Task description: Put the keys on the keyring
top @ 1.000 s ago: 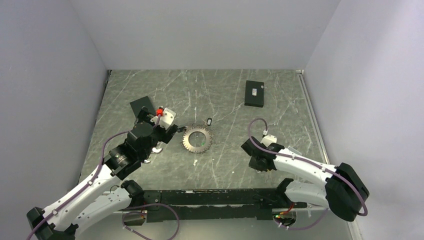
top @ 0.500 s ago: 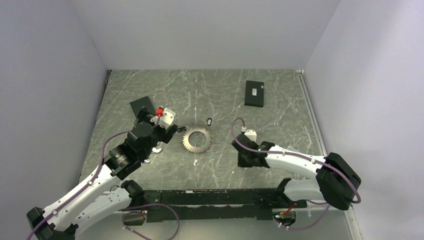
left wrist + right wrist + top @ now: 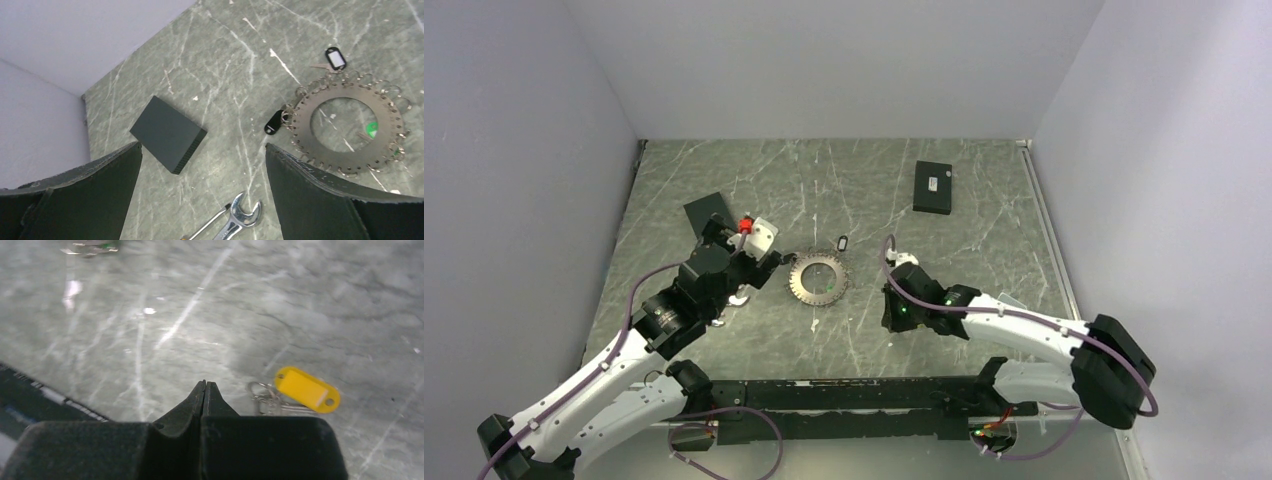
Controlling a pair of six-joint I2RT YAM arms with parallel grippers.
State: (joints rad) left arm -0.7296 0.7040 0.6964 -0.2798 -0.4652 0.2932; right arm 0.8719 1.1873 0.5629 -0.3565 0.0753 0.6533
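The yellow-headed key [image 3: 306,389] lies flat on the worktop [image 3: 300,300], right of the keyring [image 3: 818,279]. It looks light, thin and slippery, so pinch the head. The right gripper [image 3: 205,387] is closed, empty, just beside it. The left gripper [image 3: 204,190] gapes wide, empty, left of the keyring.

Yellow-tagged key [image 3: 300,387], apart from keyring [image 3: 798,280]

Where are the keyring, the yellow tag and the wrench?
keyring [image 3: 301,131], left wrist view, left side of its band.
yellow tag [image 3: 306,389], right wrist view, middle of the tag.
wrench [image 3: 239,219], left wrist view, neck below its open end.
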